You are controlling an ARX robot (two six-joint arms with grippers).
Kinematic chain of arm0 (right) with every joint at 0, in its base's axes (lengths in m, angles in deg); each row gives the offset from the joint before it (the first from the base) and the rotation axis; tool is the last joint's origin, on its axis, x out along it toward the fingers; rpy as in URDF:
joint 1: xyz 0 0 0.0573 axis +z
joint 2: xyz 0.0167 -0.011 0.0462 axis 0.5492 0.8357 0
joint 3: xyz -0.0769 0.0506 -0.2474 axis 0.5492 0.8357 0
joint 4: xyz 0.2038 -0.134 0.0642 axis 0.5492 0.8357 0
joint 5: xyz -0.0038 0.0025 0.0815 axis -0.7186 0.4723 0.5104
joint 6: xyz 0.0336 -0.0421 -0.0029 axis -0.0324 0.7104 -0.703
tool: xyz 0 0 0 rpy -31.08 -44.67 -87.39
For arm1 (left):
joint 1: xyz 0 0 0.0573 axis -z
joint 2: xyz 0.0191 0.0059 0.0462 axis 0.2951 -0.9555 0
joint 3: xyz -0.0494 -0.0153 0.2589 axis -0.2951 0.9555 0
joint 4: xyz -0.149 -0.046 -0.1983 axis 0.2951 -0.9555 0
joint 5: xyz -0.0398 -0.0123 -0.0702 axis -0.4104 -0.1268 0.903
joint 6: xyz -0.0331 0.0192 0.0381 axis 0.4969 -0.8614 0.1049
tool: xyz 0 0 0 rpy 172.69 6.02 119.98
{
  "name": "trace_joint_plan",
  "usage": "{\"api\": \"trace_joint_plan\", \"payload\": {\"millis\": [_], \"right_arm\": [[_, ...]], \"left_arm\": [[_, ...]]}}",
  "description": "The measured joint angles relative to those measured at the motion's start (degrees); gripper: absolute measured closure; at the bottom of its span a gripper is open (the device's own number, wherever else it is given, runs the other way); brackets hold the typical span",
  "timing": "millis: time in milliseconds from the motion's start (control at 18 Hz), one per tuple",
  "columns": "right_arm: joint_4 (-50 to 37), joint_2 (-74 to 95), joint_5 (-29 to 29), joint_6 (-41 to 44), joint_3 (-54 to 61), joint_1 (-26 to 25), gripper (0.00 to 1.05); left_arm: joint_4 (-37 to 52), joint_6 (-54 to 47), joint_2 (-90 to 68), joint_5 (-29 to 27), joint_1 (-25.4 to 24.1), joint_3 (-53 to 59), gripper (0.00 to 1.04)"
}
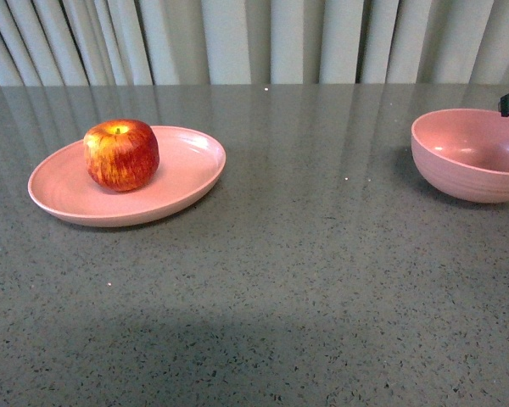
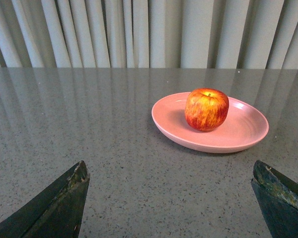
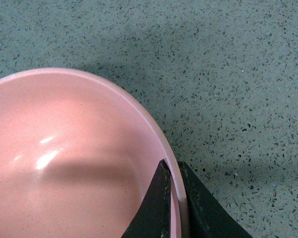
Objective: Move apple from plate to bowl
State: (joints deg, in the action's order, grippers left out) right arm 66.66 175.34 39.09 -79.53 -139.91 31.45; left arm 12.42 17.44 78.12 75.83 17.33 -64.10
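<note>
One apple [image 1: 121,154] rests on the plate [image 1: 191,174], frame left. Left end effector [image 2: 171,198] gapes (well short of plate); right end effector [image 3: 173,171] clamps the bowl [image 1: 471,161] rim.

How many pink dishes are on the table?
2. The plate lies at the left, under the apple; the bowl stands at the right edge. None seems hidden.

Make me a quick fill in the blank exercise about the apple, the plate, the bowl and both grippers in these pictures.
The apple sits on the plate, and the bowl is ____.
In the front view, the plate lies to the ____ of the bowl.
The right gripper reaches partly inside and partly outside the bowl, straddling its ____.
The left gripper faces the apple with its jaws ____.
Missing words: empty; left; rim; open.
</note>
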Motion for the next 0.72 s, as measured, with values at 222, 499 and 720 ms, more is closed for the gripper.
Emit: {"api": "trace_joint_plan", "payload": {"millis": [222,499,720], "right_arm": [[1.1,-2.0,1.7,-0.8,0.0,0.4,1.02],[2.5,-7.4,3.9,-2.2,-3.3,4.3,1.02],[3.6,-5.5,2.3,-3.7,-5.7,13.6,1.02]], "left_arm": [[0.0,0.0,0.0,0.0,0.0,0.0,0.07],[0.0,0.0,0.0,0.0,0.0,0.0,0.07],[0.0,0.0,0.0,0.0,0.0,0.0,0.07]]}}
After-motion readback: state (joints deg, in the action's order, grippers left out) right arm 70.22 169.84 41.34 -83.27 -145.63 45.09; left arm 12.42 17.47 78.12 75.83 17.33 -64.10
